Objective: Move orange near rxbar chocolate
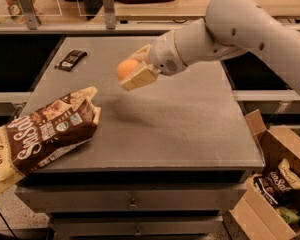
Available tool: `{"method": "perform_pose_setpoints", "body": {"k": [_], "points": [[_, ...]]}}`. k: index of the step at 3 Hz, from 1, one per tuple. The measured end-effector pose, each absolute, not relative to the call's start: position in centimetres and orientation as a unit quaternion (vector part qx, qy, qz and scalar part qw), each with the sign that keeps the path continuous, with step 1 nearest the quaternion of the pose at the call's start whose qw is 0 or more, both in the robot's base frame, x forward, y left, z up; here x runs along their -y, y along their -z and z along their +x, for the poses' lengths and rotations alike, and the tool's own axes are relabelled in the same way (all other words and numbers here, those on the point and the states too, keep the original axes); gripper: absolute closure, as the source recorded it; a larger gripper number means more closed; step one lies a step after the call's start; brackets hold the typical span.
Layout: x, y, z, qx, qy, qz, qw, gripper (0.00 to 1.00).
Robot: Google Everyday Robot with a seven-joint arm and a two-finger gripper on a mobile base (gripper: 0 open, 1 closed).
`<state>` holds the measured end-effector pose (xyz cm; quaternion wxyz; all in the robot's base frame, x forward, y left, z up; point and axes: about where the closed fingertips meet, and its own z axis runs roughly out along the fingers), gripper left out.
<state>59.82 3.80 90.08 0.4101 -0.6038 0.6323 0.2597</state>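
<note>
Orange fruit, count one: I note the orange (126, 68) clamped in the pincer (131, 72), whose cream fingers (140, 77) are closed around it, one above and one below. It is lifted clear of the grey desk (190, 129); a soft shadow lies on the surface beneath it.

Rxbar chocolate (71, 60), count one: it lies flat near the desk's far-left corner. From the pincer it sits to the left and slightly farther back, well apart from the fruit, with bare desk between them. Its long axis runs on a slant, near-left to far-right. In my judgement the coming move is a short carry leftward and back, then a lowering beside the bar, not on it.

Arm, count one, reaching in from the right; no second arm is present to consider.

Snack bag (45, 131), count one on the desk: large, brown and cream, lying at the near-left edge and overhanging it. It lies nearer than the likely carry path.

Cardboard box (277, 149), count one, stands beside the desk at right, holding at least two more packets.
</note>
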Motion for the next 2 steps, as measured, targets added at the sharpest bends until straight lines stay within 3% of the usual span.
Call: {"method": "perform_pose_setpoints", "body": {"k": [2], "points": [[-10.7, -93.2, 67.8, -0.596, -0.260, -0.616, 0.445, 1.00]]}}
